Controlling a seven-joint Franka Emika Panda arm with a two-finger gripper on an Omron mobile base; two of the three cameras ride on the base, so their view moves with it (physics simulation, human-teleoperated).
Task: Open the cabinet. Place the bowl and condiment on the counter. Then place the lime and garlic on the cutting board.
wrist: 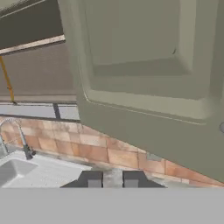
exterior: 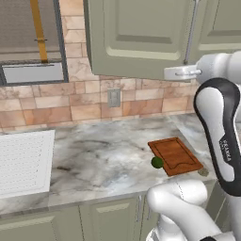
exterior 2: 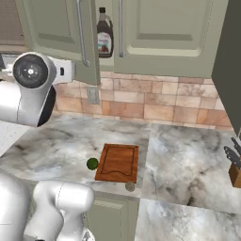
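The olive-green cabinet (exterior 2: 155, 28) hangs above the counter (exterior: 99, 155). Its left door (exterior 2: 56, 28) stands slightly ajar. In the gap between the doors I see the dark condiment bottle (exterior 2: 104, 33). The bowl is hidden. My gripper (wrist: 113, 180) is open with nothing between its fingertips, right at the lower part of that door's panel (wrist: 144, 65). Its white hand (exterior: 180, 72) sits just below the door's silver bar handle (exterior: 190, 33). The cutting board (exterior: 175, 155) lies bare, with the lime (exterior: 157, 162) by its left edge and the garlic (exterior: 203, 172) near its front corner.
A white sink (exterior: 23, 160) with a faucet (wrist: 19, 135) lies to the left. A wall socket (exterior: 114, 97) sits in the tiled backsplash. A knife block (exterior 2: 234, 167) stands at the far right. My arm's dark-edged upper link (exterior: 219, 127) rises over the counter's right end.
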